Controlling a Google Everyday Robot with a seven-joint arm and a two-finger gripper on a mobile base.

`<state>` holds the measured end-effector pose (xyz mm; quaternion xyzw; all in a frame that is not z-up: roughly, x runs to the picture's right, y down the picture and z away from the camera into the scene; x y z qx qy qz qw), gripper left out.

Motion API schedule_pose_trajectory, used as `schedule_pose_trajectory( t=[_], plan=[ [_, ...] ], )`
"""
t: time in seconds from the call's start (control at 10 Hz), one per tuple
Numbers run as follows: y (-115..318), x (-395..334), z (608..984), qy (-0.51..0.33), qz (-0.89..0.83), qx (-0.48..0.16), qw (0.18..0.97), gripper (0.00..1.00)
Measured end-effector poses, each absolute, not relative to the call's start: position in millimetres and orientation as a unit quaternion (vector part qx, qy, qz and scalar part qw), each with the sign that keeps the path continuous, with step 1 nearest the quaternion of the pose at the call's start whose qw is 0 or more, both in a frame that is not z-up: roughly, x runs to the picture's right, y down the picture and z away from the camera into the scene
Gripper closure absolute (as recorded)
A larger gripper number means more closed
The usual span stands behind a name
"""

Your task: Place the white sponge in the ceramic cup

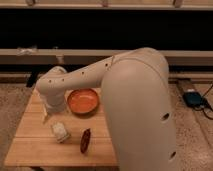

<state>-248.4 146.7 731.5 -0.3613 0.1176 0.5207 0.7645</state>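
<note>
A small white block, seemingly the white sponge [60,131], lies on the wooden table [30,150] left of centre. An orange, shallow, bowl-shaped ceramic vessel [83,101] stands behind it and to the right. No other cup shows. My gripper [47,115] hangs below the arm's wrist [54,92], just above and to the left of the sponge. It is in plain view. It does not touch the sponge.
A dark brown oblong object [85,140] lies right of the sponge near the table's front edge. My large white arm [140,110] covers the right side of the table. A blue device [192,97] with a cable lies on the floor at right.
</note>
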Motion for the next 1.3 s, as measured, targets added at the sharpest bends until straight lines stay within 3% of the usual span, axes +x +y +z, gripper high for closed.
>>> schedule_pose_trajectory(
  t=[0.7, 1.3],
  plan=[
    [147, -249, 732, 0.118, 0.519, -0.36, 0.766, 0.2],
    [183, -263, 756, 0.135, 0.494, -0.341, 0.788, 0.2]
  ],
)
